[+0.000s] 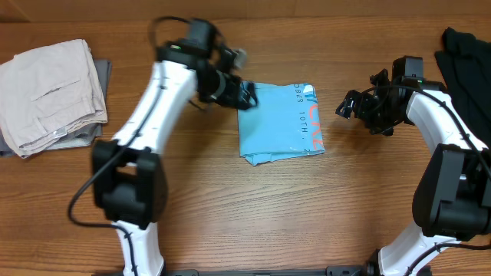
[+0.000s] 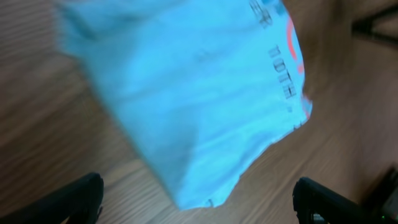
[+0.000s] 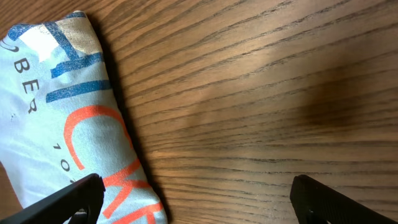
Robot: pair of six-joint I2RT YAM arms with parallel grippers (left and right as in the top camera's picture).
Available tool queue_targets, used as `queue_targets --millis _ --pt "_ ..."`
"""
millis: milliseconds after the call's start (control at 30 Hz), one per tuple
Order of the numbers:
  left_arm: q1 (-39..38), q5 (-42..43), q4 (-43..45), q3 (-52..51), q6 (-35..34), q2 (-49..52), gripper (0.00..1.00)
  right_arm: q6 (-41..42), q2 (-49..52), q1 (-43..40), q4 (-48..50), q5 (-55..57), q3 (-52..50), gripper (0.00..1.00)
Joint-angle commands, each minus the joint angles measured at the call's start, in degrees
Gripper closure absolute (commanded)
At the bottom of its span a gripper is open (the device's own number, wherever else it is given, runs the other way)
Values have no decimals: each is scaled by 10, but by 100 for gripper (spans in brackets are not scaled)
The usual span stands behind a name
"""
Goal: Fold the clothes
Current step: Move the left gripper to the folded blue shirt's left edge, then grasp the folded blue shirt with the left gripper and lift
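Observation:
The light blue T-shirt point(image 1: 280, 123) lies folded into a small rectangle at the table's middle, with dark text and red lettering along its right side. My left gripper point(image 1: 247, 95) is open and empty, just above the shirt's upper left corner; the shirt point(image 2: 193, 106) fills the left wrist view, blurred. My right gripper point(image 1: 347, 107) is open and empty, a little right of the shirt, over bare wood. The right wrist view shows the shirt's printed edge point(image 3: 56, 124) at its left.
Folded beige trousers point(image 1: 50, 92) lie on a grey garment at the far left. A black garment point(image 1: 468, 54) lies at the far right edge. The table point(image 1: 307, 215) is brown wood.

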Motion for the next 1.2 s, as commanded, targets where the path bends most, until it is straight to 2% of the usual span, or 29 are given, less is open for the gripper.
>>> queue_targets --millis 0,67,167,367,500,700,833,900,1167 --pt "-52 -54 -10 -3 100 23 0 0 -15 0 3 5 7 0" --pt "-82 -135 -13 -2 115 27 0 0 -15 0 3 5 7 0" --pt "-126 -239 -16 -2 155 28 7 0 -15 0 3 5 7 0" --pt "-184 -349 -25 -3 202 29 9 0 -15 0 3 5 7 0" --pt "-188 -346 -31 -11 199 30 14 0 -15 0 3 5 7 0" --pt "-188 -338 -21 -75 198 30 16 0 -15 0 3 5 7 0" --pt "-189 -298 2 -123 198 30 17 0 -15 0 3 5 7 0" --pt "-191 -282 0 -126 198 30 19 0 -15 0 3 5 7 0" --pt "-180 -261 1 -120 200 26 16 0 -15 0 3 5 7 0"
